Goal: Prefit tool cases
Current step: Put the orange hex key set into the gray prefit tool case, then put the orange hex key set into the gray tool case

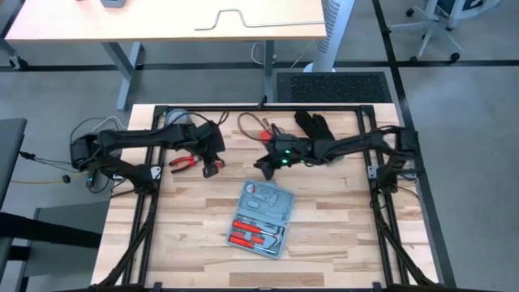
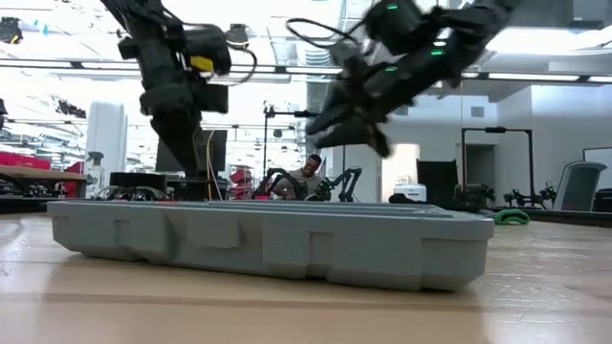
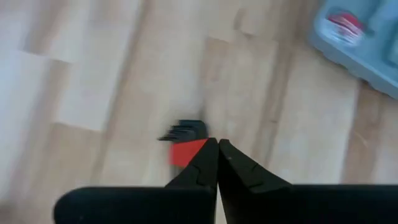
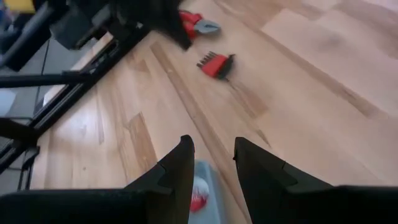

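Nearest us lay the open tool case (image 2: 277, 239), judged rigid, light, best gripped at its rim; left gripper (image 3: 217, 146) pressed together, right gripper (image 4: 211, 146) spread, both empty.

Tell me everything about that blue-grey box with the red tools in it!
The tool case is a flat, rectangular blue-grey box with rounded corners that looks like plastic. It lies open on the wooden table, turned at a slant, near the middle. Inside, moulded recesses hold red-handled tools at one end and small grey pieces at the other. From the low view its side wall shows stepped, blocky ridges. Only the table touches it; neither gripper is on it.
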Robot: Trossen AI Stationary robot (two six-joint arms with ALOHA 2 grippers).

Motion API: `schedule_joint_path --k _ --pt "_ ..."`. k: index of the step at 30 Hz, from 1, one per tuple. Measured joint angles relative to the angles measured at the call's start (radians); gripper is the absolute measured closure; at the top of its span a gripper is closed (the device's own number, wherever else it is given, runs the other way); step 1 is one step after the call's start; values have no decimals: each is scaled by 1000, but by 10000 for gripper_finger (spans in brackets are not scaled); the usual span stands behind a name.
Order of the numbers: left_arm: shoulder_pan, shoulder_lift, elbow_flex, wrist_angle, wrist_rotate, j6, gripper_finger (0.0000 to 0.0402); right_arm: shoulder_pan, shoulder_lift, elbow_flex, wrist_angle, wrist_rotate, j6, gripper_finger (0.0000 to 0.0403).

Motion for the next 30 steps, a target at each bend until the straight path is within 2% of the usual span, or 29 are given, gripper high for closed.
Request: schedule_joint_path --k 6,14,21,30 --pt "0 -25 -21 -11 -67 -43 401 -44 193 210 -14 -92 -31 276" --pt "0 -34 -205 132 -67 -195 401 -111 366 408 -87 -241 -29 276" --pt "-2 2 -292 374 -64 -290 401 -128 403 438 -160 -257 -34 276" --pt "-41 188 -299 726 47 -414 401 -174 402 438 -253 -293 -56 276"
